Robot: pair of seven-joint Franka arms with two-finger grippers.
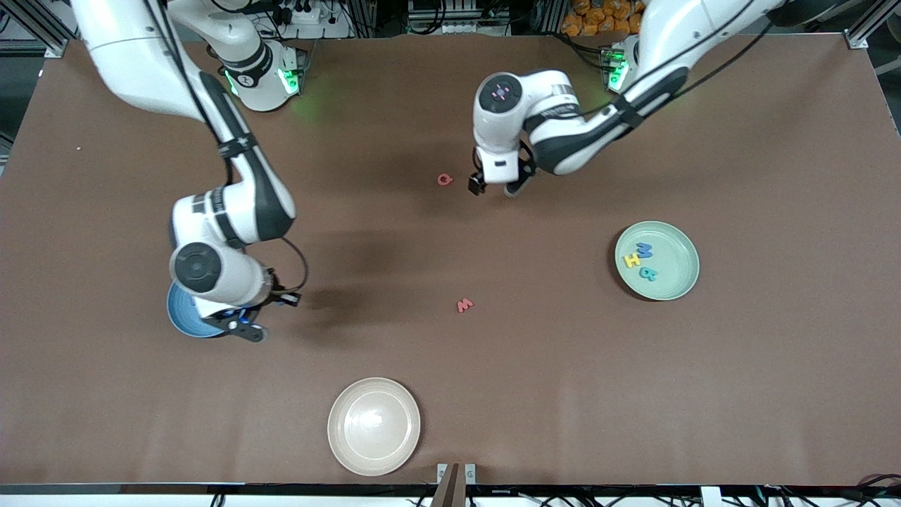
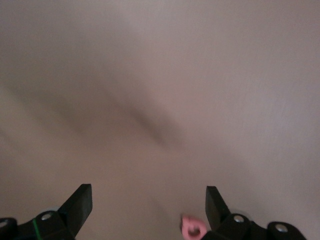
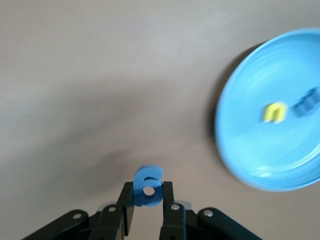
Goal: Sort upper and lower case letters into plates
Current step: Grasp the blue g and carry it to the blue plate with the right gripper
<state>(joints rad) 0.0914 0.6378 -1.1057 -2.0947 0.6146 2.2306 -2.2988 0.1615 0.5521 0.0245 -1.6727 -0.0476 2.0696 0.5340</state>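
My right gripper [image 1: 245, 328] [image 3: 148, 196] is shut on the blue g [image 3: 148, 186] and holds it well above the table beside the blue plate [image 1: 180, 317] [image 3: 250, 150]. That plate holds the yellow u [image 3: 274, 112] and the blue m [image 3: 306, 100]. My left gripper [image 1: 495, 186] [image 2: 148, 195] is open, well above the table right beside the red Q [image 1: 445, 179] [image 2: 194, 228]. The red w [image 1: 464, 305] lies mid-table. The pale green plate [image 1: 679, 282] holds the blue M [image 1: 645, 249], yellow H [image 1: 631, 260] and teal R [image 1: 648, 274].
A cream-beige plate [image 1: 374, 426] stands empty near the table's front edge, nearest the front camera. The right arm's wrist covers much of the blue plate in the front view.
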